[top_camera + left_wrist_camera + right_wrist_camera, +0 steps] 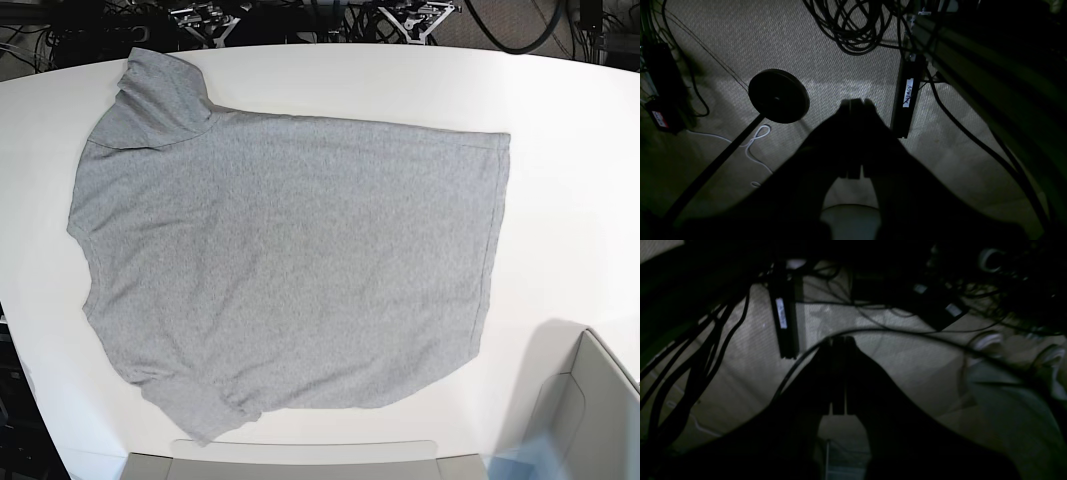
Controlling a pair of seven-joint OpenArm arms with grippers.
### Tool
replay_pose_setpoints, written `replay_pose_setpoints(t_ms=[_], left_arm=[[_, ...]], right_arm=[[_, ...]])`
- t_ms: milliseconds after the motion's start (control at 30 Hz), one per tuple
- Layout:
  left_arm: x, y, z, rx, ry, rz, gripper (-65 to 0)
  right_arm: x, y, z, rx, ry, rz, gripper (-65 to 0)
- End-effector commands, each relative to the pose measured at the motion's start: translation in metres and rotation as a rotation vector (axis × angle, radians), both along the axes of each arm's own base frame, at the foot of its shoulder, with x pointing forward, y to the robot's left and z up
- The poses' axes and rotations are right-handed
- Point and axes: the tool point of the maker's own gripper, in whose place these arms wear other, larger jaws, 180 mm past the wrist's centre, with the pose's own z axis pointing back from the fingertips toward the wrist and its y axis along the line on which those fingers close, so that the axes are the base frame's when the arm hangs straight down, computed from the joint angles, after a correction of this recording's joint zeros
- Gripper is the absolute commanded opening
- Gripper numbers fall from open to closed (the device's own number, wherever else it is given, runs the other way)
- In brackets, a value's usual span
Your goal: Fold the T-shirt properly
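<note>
The heather grey T-shirt [290, 260] lies spread flat on the white table [570, 150] in the base view. Its plain side is up, its neck end points left and its hem points right. One sleeve [155, 95] lies at the top left, the other [200, 405] at the bottom left. Both grippers show at the top edge of the base view. My left gripper [855, 101] is a dark silhouette hanging over the carpet floor, with its jaws together and nothing in them. My right gripper [839, 338] hangs the same way, jaws together and empty. The shirt shows in neither wrist view.
Grey bins stand at the table's front edge [300, 458] and front right corner [590, 400]. Below the table lie a carpet, a round black stand base [778, 96], power strips [908, 96] [783, 323], several cables [853, 30], and a person's shoes [987, 340].
</note>
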Motion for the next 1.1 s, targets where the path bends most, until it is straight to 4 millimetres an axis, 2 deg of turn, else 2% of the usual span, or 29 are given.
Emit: replay_pose_setpoints(t_ms=[0,233,433,933,1067], left_arm=[[-0.002,0.002,0.000,0.006,-0.001,0.004,-64.6],[-0.005,0.001,0.000,0.006,0.010,0.005,-64.6],[-0.015,0.001,0.000,0.004,0.025,0.005,-64.6],[-0.014,0.003,0.001,0.009,0.019,0.004,-64.6],[-0.021,0.004,0.001,0.012,0.022,0.003,-64.6]], right_arm=[[0.001,-0.001,0.000,0.000,-0.003,0.005,-64.8],[-0.001,0.000,0.000,0.001,0.005,0.005,-64.8],[-0.003,0.001,0.000,0.003,0.008,0.005,-64.8],[-0.009,-0.003,0.000,-0.002,0.009,-0.001,-64.8],[-0.007,-0.015,0.001,-0.017,-0.021,-0.010,-64.8]])
